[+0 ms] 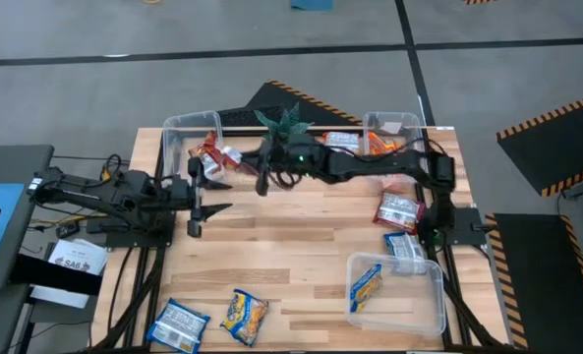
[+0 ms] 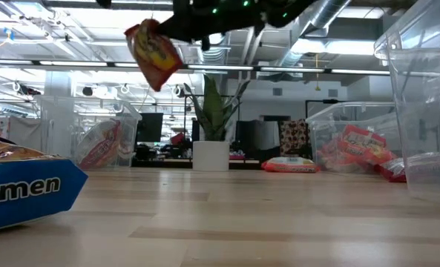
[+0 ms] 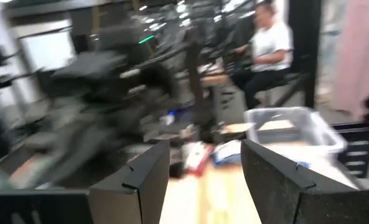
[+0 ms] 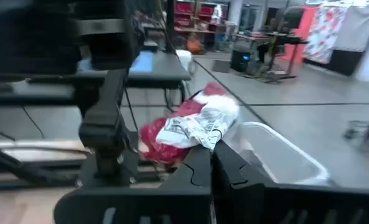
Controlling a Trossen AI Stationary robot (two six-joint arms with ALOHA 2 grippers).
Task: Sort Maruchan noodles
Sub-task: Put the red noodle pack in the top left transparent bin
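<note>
Pinching red packet [image 4: 190, 127] between right fingers [image 4: 200, 163].

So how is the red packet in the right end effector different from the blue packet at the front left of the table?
The red packet hangs in the air, pinched by the shut right end effector; the blue packet lies flat on the table, untouched. The red packet is crumpled and tilted; the blue packet looks smooth. Both are small ramen packets outside the bins.
</note>
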